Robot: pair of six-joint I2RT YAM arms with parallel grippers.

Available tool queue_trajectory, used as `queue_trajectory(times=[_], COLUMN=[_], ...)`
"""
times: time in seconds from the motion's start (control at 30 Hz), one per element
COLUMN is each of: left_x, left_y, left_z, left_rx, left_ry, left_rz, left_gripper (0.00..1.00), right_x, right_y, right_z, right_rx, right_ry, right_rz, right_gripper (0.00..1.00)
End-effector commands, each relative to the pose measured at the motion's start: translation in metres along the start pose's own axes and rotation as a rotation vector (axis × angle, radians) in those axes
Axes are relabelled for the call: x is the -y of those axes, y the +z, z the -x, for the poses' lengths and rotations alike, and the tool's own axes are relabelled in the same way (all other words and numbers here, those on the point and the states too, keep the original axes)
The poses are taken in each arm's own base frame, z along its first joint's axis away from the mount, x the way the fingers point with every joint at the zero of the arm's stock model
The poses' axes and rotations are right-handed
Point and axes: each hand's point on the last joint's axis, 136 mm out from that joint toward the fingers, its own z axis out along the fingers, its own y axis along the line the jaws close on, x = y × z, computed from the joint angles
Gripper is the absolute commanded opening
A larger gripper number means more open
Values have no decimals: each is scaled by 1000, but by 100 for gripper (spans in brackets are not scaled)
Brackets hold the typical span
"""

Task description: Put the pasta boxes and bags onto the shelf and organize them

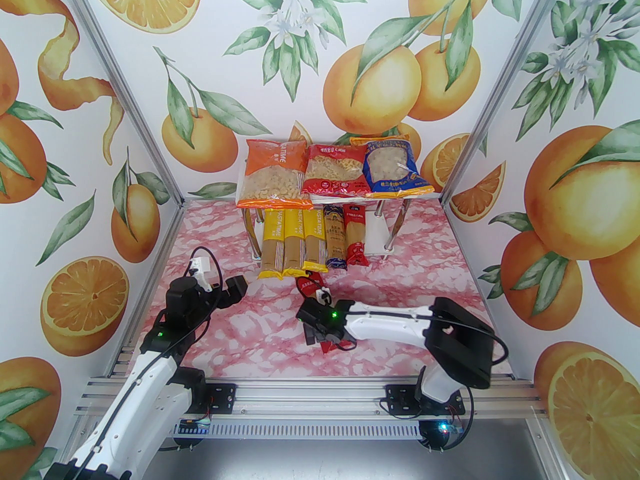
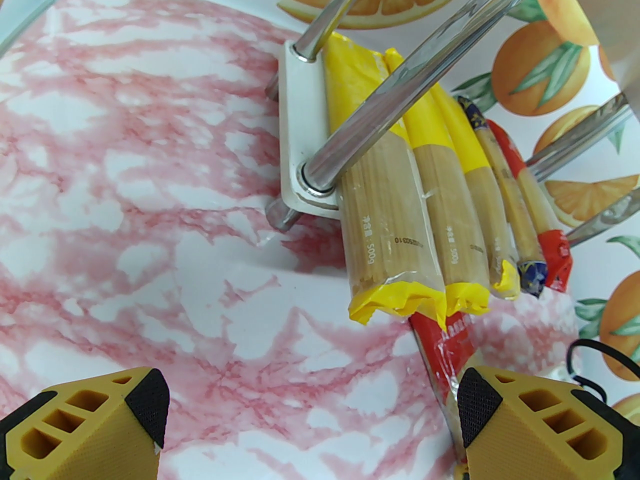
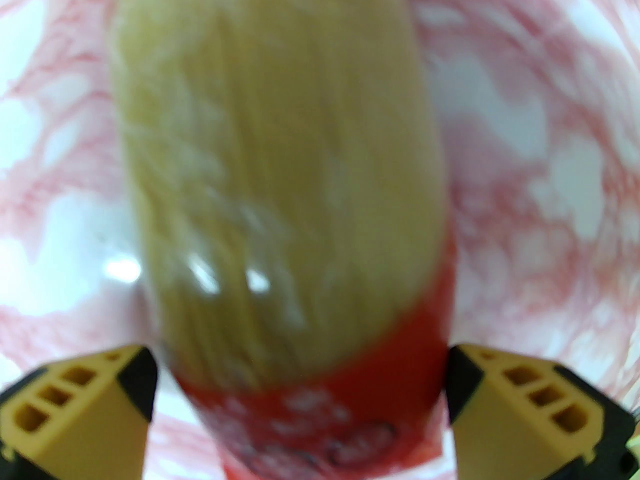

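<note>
**Right gripper** point(image 3: 300, 383), mine: jaws spread wide, one finger on each side of the loose red pack point(image 3: 280, 168), low over it towards its red end. The wrist picture is too blurred for me to tell whether the pads touch the wrapper.

**Loose red pack:** flat on the pink marble table point(image 1: 240, 328), in front of the shelf point(image 1: 376, 233) and lying lengthwise towards it. Its far end is just beside the near ends of the yellow packs point(image 1: 294, 245); I cannot tell if they touch.

**Left gripper** point(image 2: 312, 398), mine: jaws apart with nothing between them, above bare table to the left of the loose red pack, facing the shelf's left end.

**Shelf, top board:** three bags side by side.
- orange bag point(image 1: 272, 173) on the left, hanging over the front edge
- red bag point(image 1: 332, 170) in the middle
- blue bag point(image 1: 395, 168) on the right

**Shelf, lower board:** five packs side by side, their near ends overhanging the front edge. A bare strip of white board shows to the right of the last one.
- three yellow packs, from the left
- one dark blue pack point(image 1: 335, 240)
- one shelved red pack point(image 1: 356, 240)

**In the way:**
- Chrome legs point(image 1: 255, 233) slant up at both front corners.
- From my left wrist, one leg crosses in front of the yellow packs.
- The right front leg stands just beside the bare strip.
- Orange-print walls point(image 1: 100, 118) close the table in at left, back and right.
</note>
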Motion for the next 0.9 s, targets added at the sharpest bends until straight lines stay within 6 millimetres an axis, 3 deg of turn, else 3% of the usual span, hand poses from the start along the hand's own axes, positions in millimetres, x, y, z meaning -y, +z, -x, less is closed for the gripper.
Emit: queue_trajectory(times=[0.0, 0.27, 0.53, 0.87], left_x=[-1, -3, -4, -1], left_y=[-2, -2, -1, -4], left_z=[1, 1, 0, 3], left_rx=[16, 18, 15, 26], left_ry=[2, 1, -12, -11], left_rz=[-3, 2, -2, -9], left_gripper=[100, 100, 100, 100], right_x=[-5, 0, 0, -8], right_y=[6, 3, 5, 0], right_z=[5, -10, -24, -39], right_rx=[-22, -43, -74, -116], right_ry=[-58, -26, 5, -13], right_rz=[6, 92, 191, 254], right_gripper=[97, 93, 72, 23])
